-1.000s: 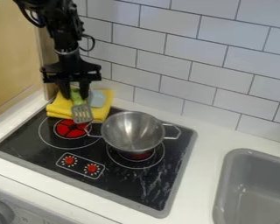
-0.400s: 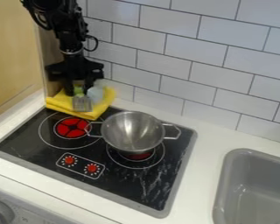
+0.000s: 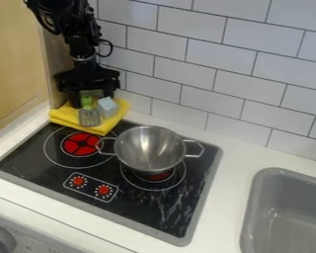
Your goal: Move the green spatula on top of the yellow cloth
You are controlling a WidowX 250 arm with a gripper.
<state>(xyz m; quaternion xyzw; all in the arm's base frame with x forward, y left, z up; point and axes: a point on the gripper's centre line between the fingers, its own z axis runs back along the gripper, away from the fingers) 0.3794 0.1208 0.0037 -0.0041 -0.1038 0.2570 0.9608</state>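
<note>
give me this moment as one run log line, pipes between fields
tool: open, over yellow cloth | green spatula: on cloth | pale blue block: beside spatula | metal pot: on stove

The pot (image 3: 149,149) is shiny, smooth metal; the stove top (image 3: 121,179) glossy black. The towel (image 3: 68,116) is soft, matt cloth, the tiles (image 3: 187,46) smooth, the cabinet panel (image 3: 16,59) wood-like.

Toy kitchen: stovetop (image 3: 154,207), pot (image 3: 149,150), sink (image 3: 284,217).
</note>
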